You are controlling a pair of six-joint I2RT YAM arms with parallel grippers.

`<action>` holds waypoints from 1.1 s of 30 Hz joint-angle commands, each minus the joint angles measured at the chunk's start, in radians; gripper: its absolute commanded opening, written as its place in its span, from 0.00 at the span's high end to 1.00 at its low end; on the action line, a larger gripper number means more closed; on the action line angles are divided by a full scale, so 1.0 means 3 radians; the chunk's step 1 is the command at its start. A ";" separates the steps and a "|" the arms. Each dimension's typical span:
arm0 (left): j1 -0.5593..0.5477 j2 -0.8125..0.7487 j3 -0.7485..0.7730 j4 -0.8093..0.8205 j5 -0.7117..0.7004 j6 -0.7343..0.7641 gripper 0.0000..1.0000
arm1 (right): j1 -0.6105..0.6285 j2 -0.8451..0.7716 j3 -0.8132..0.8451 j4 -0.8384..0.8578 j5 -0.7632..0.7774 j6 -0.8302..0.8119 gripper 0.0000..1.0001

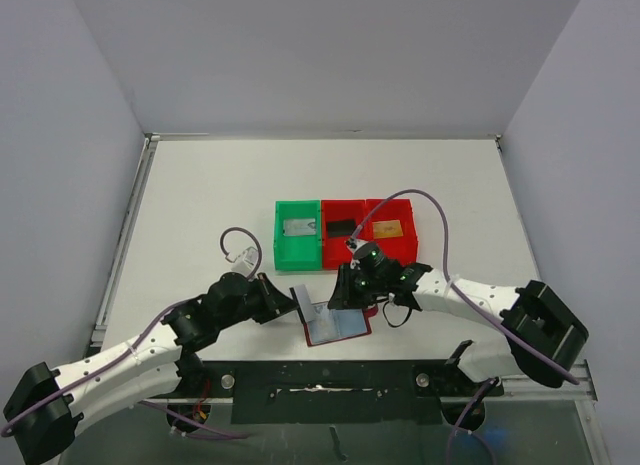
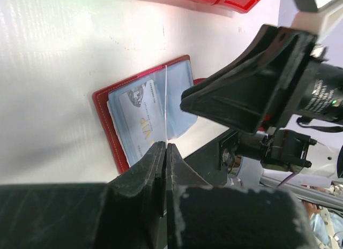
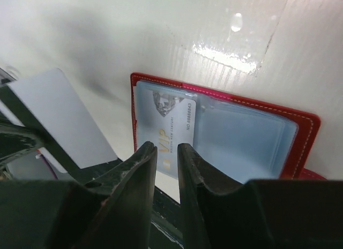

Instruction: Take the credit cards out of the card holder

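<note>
The card holder (image 1: 337, 328) lies open on the table near the front edge, dark red with pale blue-grey pockets (image 3: 241, 136). A silver VIP credit card (image 3: 172, 125) sits in its left pocket (image 2: 140, 112). My left gripper (image 1: 290, 303) is shut on another credit card (image 1: 303, 299), a pale grey one held upright just left of the holder. That card shows edge-on in the left wrist view (image 2: 166, 99) and flat in the right wrist view (image 3: 59, 118). My right gripper (image 3: 167, 147) hovers over the holder's far edge with a narrow gap and nothing between its fingers.
Behind the holder stand a green bin (image 1: 282, 247) with a silver card (image 1: 299, 227), a red bin (image 1: 345, 251) with a black card (image 1: 342, 227), and another red bin (image 1: 412, 235) with a gold-orange card (image 1: 388, 228). The two grippers are close together over the holder.
</note>
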 commanded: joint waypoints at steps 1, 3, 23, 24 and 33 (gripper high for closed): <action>0.0019 -0.0113 0.0027 -0.0164 -0.0154 0.0030 1.00 | 0.0090 0.0219 0.0075 0.0125 -0.0097 0.0020 0.76; 0.0020 -0.0121 0.0020 -0.0167 -0.0159 0.0016 1.00 | 0.0096 0.0307 0.0052 -0.0070 -0.0009 -0.0014 0.76; 0.0034 0.0063 0.0225 0.0365 -0.0166 0.0320 1.00 | -0.0644 -0.0767 -0.0008 -0.0012 -0.0152 -0.0334 0.36; 0.0035 0.0077 0.0238 0.0381 -0.0136 0.0351 1.00 | -0.0644 -0.0812 -0.0031 0.0043 -0.0154 -0.0351 0.34; 0.0153 0.0115 0.0185 0.0794 0.0169 0.0419 1.00 | -0.0578 -0.1044 -0.0630 0.1298 -0.0563 -0.0476 0.32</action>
